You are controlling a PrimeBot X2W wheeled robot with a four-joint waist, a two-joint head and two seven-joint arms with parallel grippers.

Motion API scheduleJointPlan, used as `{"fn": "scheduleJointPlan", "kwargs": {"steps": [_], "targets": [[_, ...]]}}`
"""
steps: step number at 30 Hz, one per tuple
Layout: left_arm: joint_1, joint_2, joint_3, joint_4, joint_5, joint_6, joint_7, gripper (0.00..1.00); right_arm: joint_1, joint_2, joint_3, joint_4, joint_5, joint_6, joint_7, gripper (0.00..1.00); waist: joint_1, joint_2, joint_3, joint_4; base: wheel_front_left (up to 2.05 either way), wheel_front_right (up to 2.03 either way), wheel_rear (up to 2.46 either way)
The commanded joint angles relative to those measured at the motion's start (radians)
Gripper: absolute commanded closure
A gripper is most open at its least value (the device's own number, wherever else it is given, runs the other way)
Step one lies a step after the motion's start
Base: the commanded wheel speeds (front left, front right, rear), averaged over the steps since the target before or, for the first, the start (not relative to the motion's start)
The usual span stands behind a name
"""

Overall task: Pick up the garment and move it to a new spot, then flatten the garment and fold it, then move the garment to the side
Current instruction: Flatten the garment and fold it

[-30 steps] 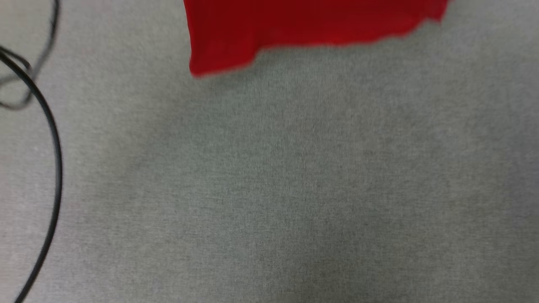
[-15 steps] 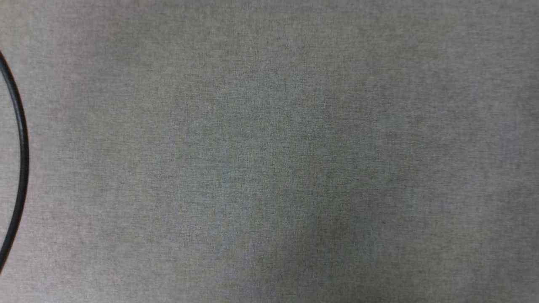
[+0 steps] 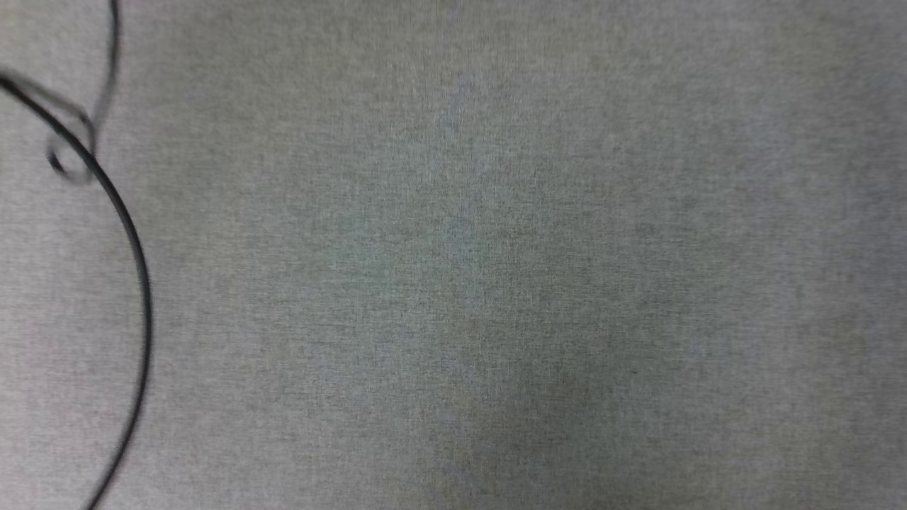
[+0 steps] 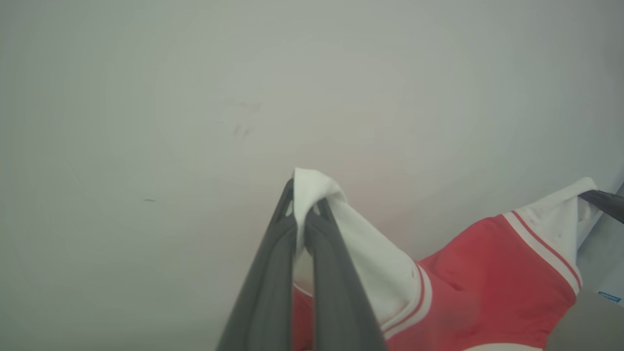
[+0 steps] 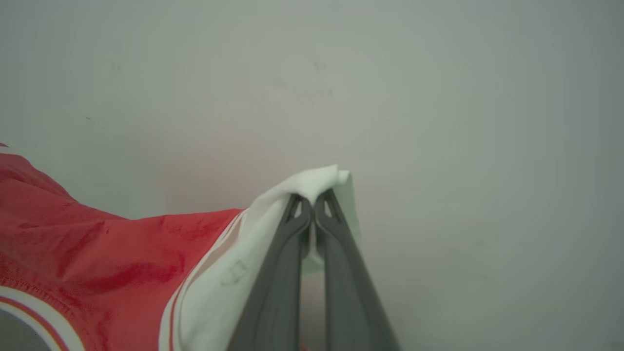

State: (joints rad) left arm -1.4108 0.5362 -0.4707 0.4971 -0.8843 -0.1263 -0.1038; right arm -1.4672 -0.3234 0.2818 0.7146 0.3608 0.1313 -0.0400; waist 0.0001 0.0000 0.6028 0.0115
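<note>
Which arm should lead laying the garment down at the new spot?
Neither alone: use both. The left gripper is shut on one white sleeve of the garment, and the right gripper is shut on the other, with the red body spanning between them. The hold looks symmetric, so lowering them together seems best.

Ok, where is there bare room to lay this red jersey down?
The grey surface is bare from the black cable across to the head view's right edge, top to bottom. The left side is crowded: the cable curves there and loops near the upper corner.
</note>
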Motion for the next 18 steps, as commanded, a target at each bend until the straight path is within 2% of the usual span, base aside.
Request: {"fn": "scheduleJointPlan", "kwargs": {"steps": [1,5,6,8,11,12,18], "targets": [[0.056,0.003,-0.003,-0.002,-0.012,-0.002,-0.021,1.00,0.054,-0.004,0.016,-0.005,0.014,-0.001,-0.022,1.00,-0.0001,0.0000,-0.030,-0.001,0.00,0.00,0.00],[0.209,0.017,-0.008,-0.016,-0.035,-0.002,-0.073,1.00,0.221,-0.025,0.065,-0.040,0.058,-0.001,-0.067,1.00,-0.0001,0.0000,-0.093,0.001,0.00,0.00,0.00],[0.209,0.017,-0.008,-0.016,-0.035,-0.002,-0.073,1.00,0.221,-0.025,0.065,-0.040,0.058,-0.001,-0.067,1.00,-0.0001,0.0000,-0.093,0.001,0.00,0.00,0.00],[0.339,0.031,-0.017,-0.036,-0.046,0.006,-0.095,1.00,0.350,-0.047,0.087,-0.076,0.084,-0.001,-0.093,1.00,-0.0001,0.0000,-0.149,0.004,0.00,0.00,0.00],[0.479,0.050,-0.019,-0.082,-0.061,0.032,-0.109,1.00,0.485,-0.066,0.103,-0.112,0.109,-0.001,-0.101,1.00,-0.0001,0.0000,-0.212,0.009,0.00,0.00,0.00],[0.479,0.050,-0.019,-0.082,-0.061,0.032,-0.109,1.00,0.485,-0.066,0.103,-0.112,0.109,-0.001,-0.101,1.00,-0.0001,0.0000,-0.212,0.009,0.00,0.00,0.00],[0.758,0.089,-0.018,-0.209,-0.098,0.109,-0.120,1.00,0.732,-0.099,0.088,-0.203,0.146,-0.001,-0.090,1.00,-0.0001,0.0000,-0.320,0.004,0.00,0.00,0.00]]}}
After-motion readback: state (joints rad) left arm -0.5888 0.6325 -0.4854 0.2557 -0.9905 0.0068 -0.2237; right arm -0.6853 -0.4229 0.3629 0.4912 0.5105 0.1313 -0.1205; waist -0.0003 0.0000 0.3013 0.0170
